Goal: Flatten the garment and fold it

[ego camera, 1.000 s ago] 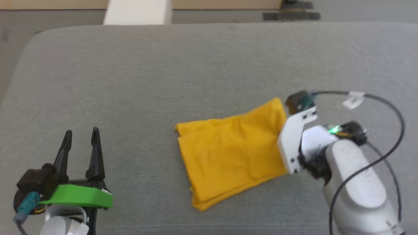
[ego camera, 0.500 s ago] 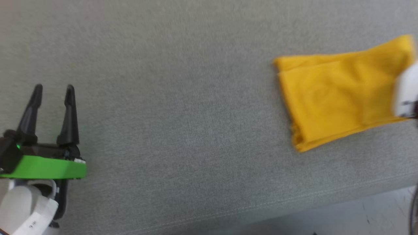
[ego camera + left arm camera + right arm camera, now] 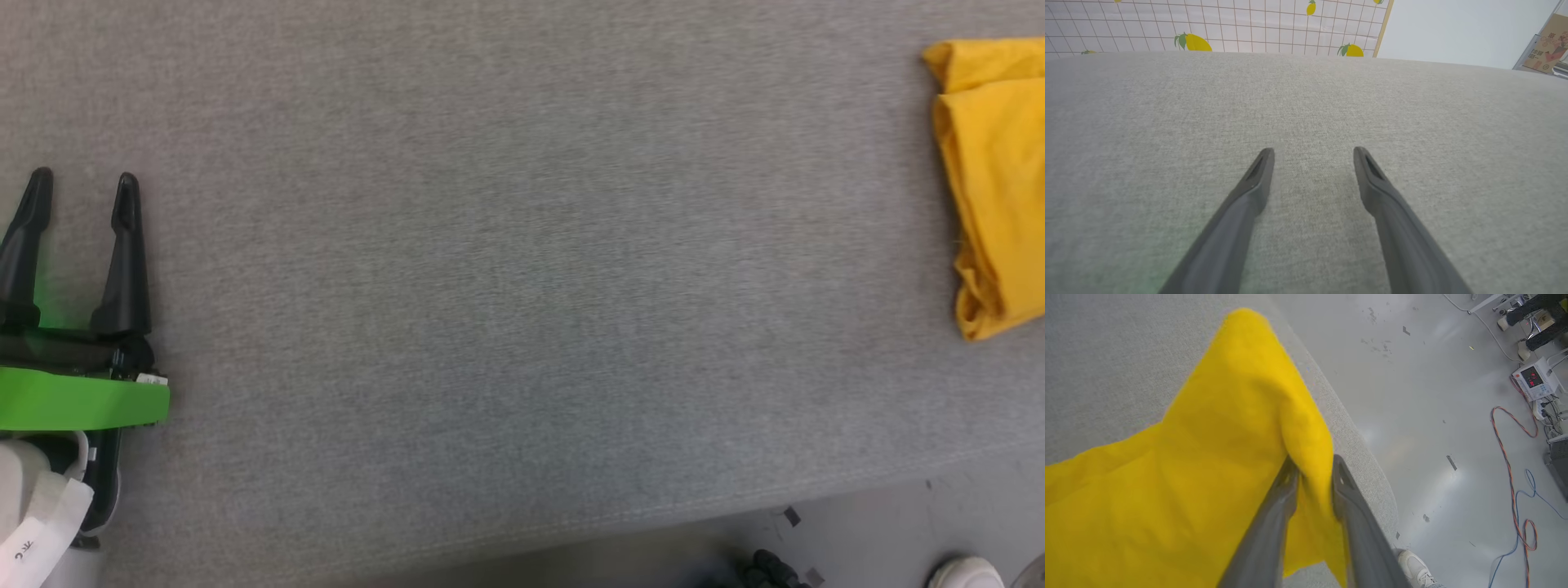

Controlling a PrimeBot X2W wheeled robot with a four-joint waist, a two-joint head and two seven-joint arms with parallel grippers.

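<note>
1. The garment [image 3: 992, 188] lies in yellow folded layers at the right edge of the head view. It rests on a grey cushion [image 3: 522, 286], not far from the cushion's front edge.
2. The left gripper [image 3: 82, 180] sits at the far left of that view, well apart from the garment. Its two dark fingers [image 3: 122, 261] point up the picture with a clear gap between them.
3. In the left wrist view the left gripper [image 3: 1313, 152] shows the same spread. Its fingers [image 3: 1241, 212] stand apart with only bare cushion [image 3: 1306, 90] between them. I cannot tell whether the tips touch the cushion.
4. Behind the cushion in that view is a wall [image 3: 1229, 24] of white squares printed with lemons.
5. In the right wrist view the right gripper [image 3: 1314, 463] has its fingers [image 3: 1265, 539] close together, opening around a raised fold of the garment [image 3: 1188, 477]. The cloth touches the inner face of both fingers.
6. From that fold the garment spreads to the left and downward over the cushion [image 3: 1106, 355], with one pointed corner near the cushion's edge.
7. Past that edge lies a pale floor [image 3: 1433, 416] with orange and blue cables [image 3: 1511, 457] and a small box [image 3: 1533, 377] with a red display.
8. A white shoe [image 3: 1414, 567] shows on the floor just beside the right finger. A shoe [image 3: 967, 572] also shows at the bottom right of the head view.
</note>
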